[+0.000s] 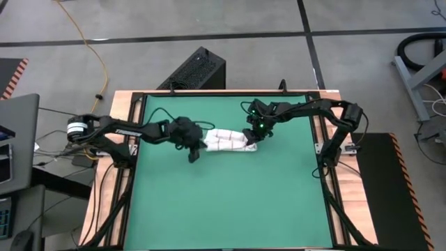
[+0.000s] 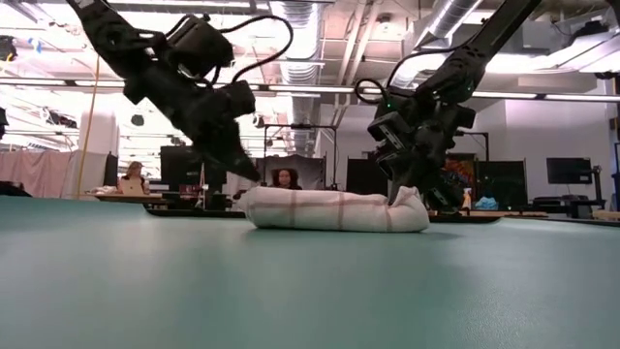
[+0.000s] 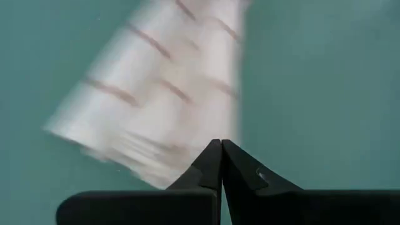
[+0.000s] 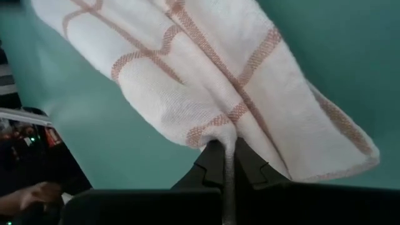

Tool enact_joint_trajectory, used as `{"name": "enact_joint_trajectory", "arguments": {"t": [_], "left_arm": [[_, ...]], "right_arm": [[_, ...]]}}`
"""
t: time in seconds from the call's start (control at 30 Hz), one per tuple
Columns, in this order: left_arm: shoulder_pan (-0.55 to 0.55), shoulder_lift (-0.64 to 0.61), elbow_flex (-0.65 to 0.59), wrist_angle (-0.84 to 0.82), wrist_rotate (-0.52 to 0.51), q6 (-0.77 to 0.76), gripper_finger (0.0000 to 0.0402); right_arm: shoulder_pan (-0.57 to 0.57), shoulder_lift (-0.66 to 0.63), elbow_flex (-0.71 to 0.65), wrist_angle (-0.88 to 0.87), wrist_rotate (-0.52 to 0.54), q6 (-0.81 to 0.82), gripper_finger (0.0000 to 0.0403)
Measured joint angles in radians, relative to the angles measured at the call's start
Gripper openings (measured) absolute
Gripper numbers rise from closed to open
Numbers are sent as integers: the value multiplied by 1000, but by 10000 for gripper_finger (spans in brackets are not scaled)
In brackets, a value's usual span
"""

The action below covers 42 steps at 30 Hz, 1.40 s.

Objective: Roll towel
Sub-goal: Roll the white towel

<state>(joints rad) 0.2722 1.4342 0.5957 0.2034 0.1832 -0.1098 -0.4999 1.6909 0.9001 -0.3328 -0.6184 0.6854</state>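
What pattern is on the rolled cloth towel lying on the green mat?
The soft white cloth towel has a thin red check grid, clearest in the right wrist view.

A white towel (image 1: 228,139) checked with thin red lines lies rolled into a short, plump bundle on the green mat (image 1: 230,202), toward the mat's far half and about midway across it. The roll rests lengthwise from left to right. Its right end rises in a small pinched peak (image 2: 407,199); its left end is rounded and low.
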Motion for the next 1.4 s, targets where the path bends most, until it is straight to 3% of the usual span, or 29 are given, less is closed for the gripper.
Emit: {"name": "enact_joint_trajectory", "arguments": {"t": [0.1, 0.23, 0.4, 0.63, 0.9, 1.17, 1.4], "left_arm": [[21, 21, 1, 76, -87, 50, 0], [61, 56, 1, 187, -90, 119, 0], [112, 147, 38, 189, 28, 174, 0], [113, 269, 94, 194, 75, 197, 0], [123, 342, 110, 66, 185, 157, 0], [116, 347, 113, -50, 338, 120, 0], [111, 348, 113, -83, 372, 98, 0]], "right_arm": [[0, 0, 0, -1, 0, -19, 17], [1, 0, 1, -6, -1, -47, 17], [-1, 0, 1, -7, -1, -56, 17], [-1, 0, 2, -9, -7, -66, 17], [-46, -17, 2, -27, -82, -45, 17], [-81, -17, 2, -20, -69, 130, 17], [-124, 37, 4, 8, -97, 280, 17]]}}
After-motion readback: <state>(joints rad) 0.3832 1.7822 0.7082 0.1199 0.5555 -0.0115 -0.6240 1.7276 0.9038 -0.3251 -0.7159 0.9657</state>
